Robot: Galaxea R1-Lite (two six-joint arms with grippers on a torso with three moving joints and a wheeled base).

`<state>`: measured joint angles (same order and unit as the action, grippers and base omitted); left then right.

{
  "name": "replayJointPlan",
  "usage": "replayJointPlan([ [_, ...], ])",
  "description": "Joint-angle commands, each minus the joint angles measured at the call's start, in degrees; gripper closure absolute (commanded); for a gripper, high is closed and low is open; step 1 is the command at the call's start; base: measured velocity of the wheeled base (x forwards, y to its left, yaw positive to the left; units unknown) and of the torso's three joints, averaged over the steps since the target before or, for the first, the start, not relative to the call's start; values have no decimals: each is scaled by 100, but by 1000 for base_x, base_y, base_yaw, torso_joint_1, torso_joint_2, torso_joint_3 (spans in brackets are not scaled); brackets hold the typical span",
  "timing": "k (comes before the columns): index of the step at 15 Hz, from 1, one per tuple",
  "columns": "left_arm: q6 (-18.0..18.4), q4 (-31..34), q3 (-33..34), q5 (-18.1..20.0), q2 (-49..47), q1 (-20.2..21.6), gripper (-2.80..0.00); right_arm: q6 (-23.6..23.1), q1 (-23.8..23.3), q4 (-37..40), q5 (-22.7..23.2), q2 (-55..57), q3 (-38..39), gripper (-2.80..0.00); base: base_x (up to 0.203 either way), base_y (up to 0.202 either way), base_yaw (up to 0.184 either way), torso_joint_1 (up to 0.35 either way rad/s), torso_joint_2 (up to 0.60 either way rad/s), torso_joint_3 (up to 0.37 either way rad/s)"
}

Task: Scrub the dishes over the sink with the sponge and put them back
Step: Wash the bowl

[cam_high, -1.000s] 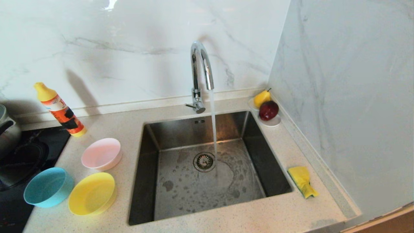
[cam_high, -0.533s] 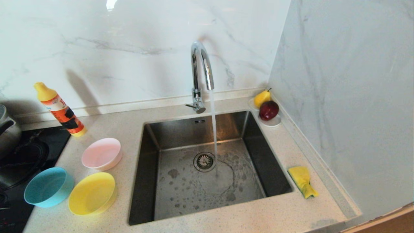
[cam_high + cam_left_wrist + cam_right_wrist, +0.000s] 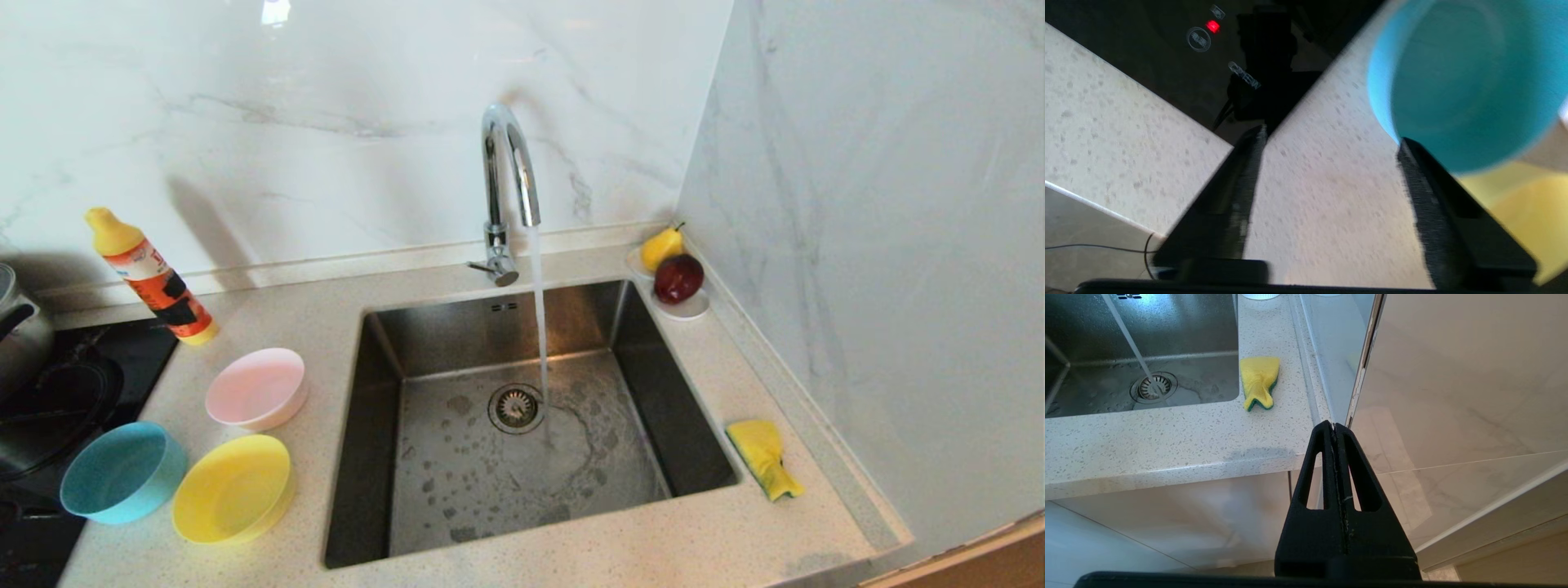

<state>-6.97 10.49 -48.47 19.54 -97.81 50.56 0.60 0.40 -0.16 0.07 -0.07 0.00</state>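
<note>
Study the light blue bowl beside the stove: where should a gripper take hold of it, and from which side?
Probably by the rim: the blue bowl sits upright and open, so one finger can go inside, one outside. Come from above at its near-left edge, since the yellow bowl crowds its right. The left gripper is open nearby.
</note>
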Motion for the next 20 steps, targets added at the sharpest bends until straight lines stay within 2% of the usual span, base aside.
replayJointPlan([
  [1, -6, -141, 130, 37, -255, 24, -280, 2, 4, -2, 1, -1, 0, 0, 0, 0, 0, 0, 0, 0],
  [3, 3, -288, 230, 63, -327, 24, -280, 2, 4, -2, 1, -1, 0, 0, 0, 0, 0, 0, 0, 0],
  [7, 3, -320, 312, 361, -335, 24, -280, 2, 4, -2, 1, -2, 0, 0, 0, 0, 0, 0, 0, 0],
  [15, -108, -389, 303, 514, -369, 27, -280, 2, 4, -2, 1, -6, 0, 0, 0, 0, 0, 0, 0, 0],
  [17, -378, -323, 281, 945, -109, 79, -280, 2, 4, -2, 1, -9, 0, 0, 0, 0, 0, 0, 0, 0],
  [20, -879, -328, 98, 1020, -134, 81, -280, 2, 4, -2, 1, -1, 0, 0, 0, 0, 0, 0, 0, 0],
])
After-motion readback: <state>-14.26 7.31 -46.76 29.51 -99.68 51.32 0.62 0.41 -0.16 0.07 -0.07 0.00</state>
